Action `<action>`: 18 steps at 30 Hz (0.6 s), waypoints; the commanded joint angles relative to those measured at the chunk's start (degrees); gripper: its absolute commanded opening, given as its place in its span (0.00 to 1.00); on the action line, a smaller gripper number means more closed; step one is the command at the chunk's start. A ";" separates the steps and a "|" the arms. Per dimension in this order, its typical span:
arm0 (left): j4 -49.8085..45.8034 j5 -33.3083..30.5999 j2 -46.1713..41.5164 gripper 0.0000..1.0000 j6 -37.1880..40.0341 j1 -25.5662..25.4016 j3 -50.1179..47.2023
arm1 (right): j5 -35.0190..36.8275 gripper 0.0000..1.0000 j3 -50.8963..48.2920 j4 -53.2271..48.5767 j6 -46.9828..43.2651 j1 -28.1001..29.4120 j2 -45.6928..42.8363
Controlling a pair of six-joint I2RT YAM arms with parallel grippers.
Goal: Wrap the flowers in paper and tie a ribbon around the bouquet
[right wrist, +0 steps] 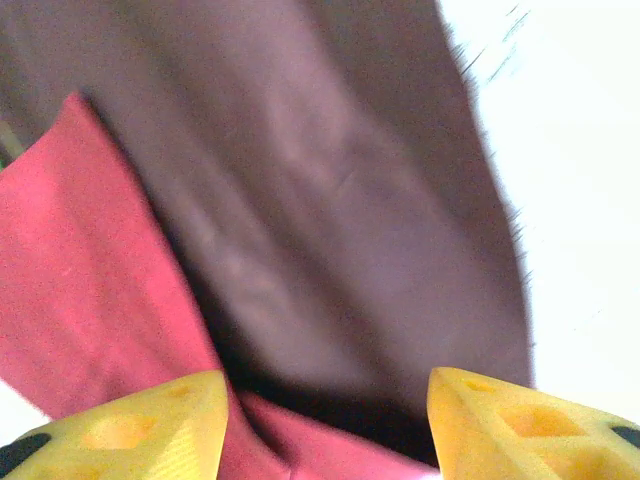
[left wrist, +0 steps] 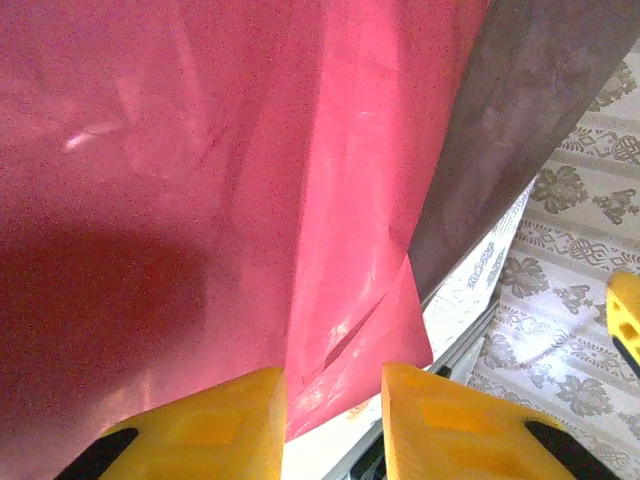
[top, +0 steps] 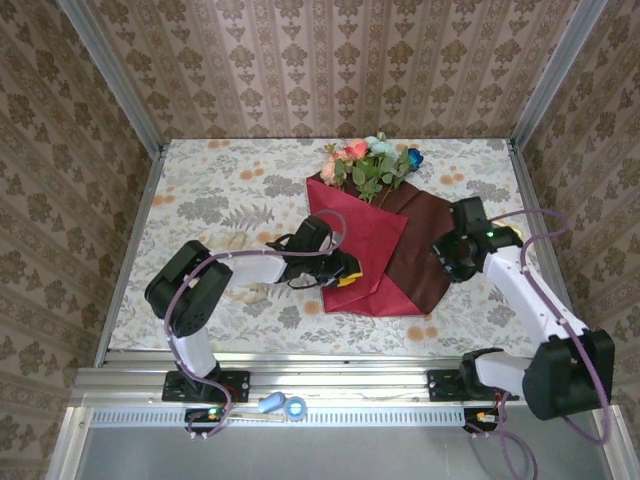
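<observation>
The flowers (top: 368, 160) lie at the table's far middle, their stems under the folded paper (top: 362, 240). Its left flap is crimson and its right flap (top: 420, 235) looks dark brown. My left gripper (top: 347, 272) hovers at the crimson flap's near left edge. In the left wrist view it (left wrist: 335, 385) stands open, a paper (left wrist: 200, 150) corner showing in the gap between the yellow fingers. My right gripper (top: 447, 258) is at the dark flap's right edge. It (right wrist: 328, 385) is open wide above the paper (right wrist: 330, 200). The cream ribbon (top: 238, 242) lies left, partly under my left arm.
The floral tablecloth (top: 200, 190) covers the table inside a patterned-wall enclosure with metal posts (top: 110, 70). A small blue object and a tape ring (top: 294, 406) sit on the near rail between the arm bases. Bare cloth lies left and right of the paper.
</observation>
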 commanded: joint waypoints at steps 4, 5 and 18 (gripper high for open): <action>-2.57 -2.61 2.16 0.30 -0.31 -2.18 2.82 | -7.70 0.52 -3.15 0.95 -20.08 -10.54 8.22; -2.73 -2.63 2.33 0.30 -0.23 -2.33 2.93 | -8.52 0.52 -3.63 1.94 -20.55 -11.14 9.10; -2.53 -3.27 3.21 0.27 -0.46 -2.87 2.40 | -11.41 0.47 -7.94 9.64 -20.78 -11.28 17.81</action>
